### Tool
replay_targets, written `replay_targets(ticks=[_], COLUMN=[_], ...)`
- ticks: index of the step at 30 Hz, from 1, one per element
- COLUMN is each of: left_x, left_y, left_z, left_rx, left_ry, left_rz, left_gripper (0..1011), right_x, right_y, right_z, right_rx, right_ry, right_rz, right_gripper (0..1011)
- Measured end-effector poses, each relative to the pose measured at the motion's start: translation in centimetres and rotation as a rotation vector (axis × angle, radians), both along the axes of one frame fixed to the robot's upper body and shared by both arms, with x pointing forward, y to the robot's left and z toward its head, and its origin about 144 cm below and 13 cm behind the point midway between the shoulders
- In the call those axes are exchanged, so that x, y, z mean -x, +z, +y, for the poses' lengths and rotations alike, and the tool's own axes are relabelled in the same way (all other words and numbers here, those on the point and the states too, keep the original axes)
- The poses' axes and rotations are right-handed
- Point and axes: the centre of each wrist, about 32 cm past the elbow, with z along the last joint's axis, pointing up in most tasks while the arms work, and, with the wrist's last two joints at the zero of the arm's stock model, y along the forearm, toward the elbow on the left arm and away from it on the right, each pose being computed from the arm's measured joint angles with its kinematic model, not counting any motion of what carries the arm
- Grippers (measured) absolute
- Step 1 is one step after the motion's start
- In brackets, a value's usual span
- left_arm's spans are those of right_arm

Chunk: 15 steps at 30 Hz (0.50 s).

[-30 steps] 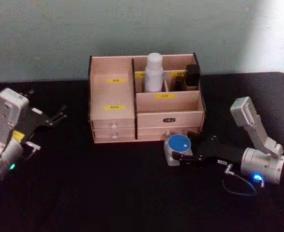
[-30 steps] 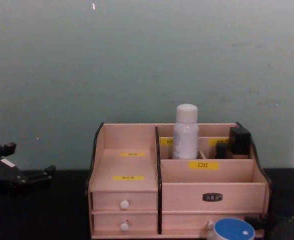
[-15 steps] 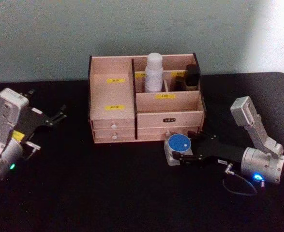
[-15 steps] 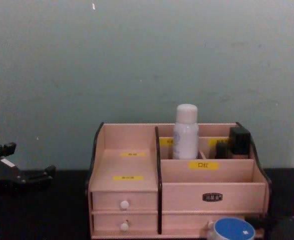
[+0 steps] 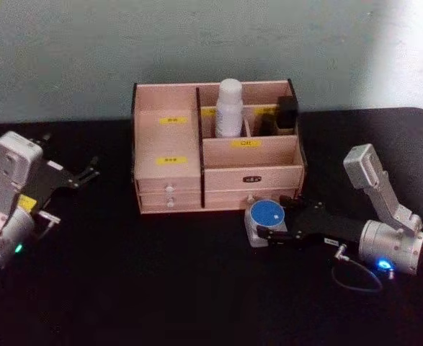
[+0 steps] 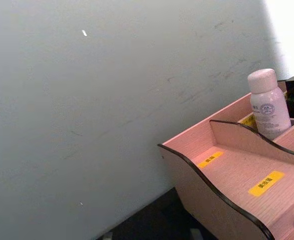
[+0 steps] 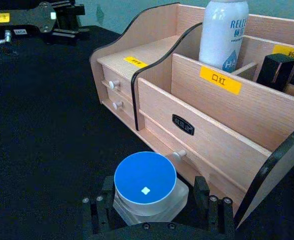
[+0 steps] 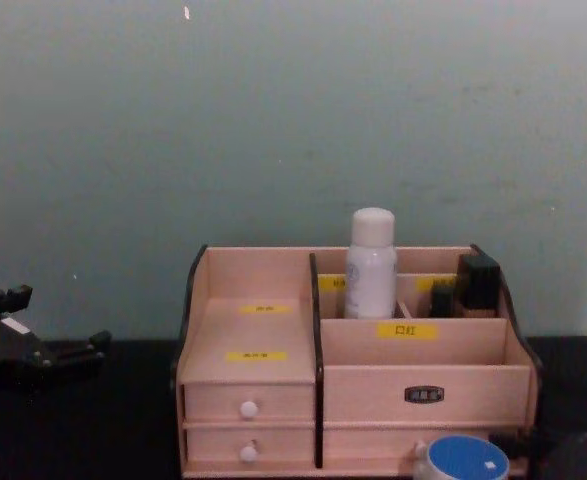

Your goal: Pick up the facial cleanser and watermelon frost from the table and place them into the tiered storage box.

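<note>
While the blue-lidded jar sits on the black table just before the tiered storage box's lower right drawer, the right gripper straddles it, fingers apart. A white bottle stands in a rear compartment. Well off left, the left gripper hangs, fingers spread.

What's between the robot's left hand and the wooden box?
Nothing: in the head view, only bare black tabletop separates the left hand from the light wooden tiered storage box.
</note>
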Motion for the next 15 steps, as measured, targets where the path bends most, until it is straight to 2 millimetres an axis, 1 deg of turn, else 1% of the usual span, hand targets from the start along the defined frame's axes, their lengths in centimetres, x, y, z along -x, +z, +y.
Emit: replay_targets(ticks=[3,7,8,9,15], left_x=[0.0,0.0,0.0,0.0,0.0], left_y=[0.0,0.0,0.0,0.0,0.0], left_z=[0.0,0.0,0.0,0.0,0.0], left_rx=[0.0,0.0,0.0,0.0,0.0], left_ry=[0.0,0.0,0.0,0.0,0.0], left_rz=[0.0,0.0,0.0,0.0,0.0], left_gripper=[1001,1001,1001,1001,1001], right_x=[0.0,0.0,0.0,0.0,0.0], right_y=[-0.01,0.0,0.0,0.0,0.01], right_z=[0.0,0.0,0.01,0.01,0.02], right_rx=[0.0,0.0,-0.001,-0.001,-0.002], right_ry=[0.0,0.0,0.0,0.0,0.0], right_rz=[0.0,0.0,-0.001,-0.001,-0.001], right_gripper=[1003,930,894,894,821])
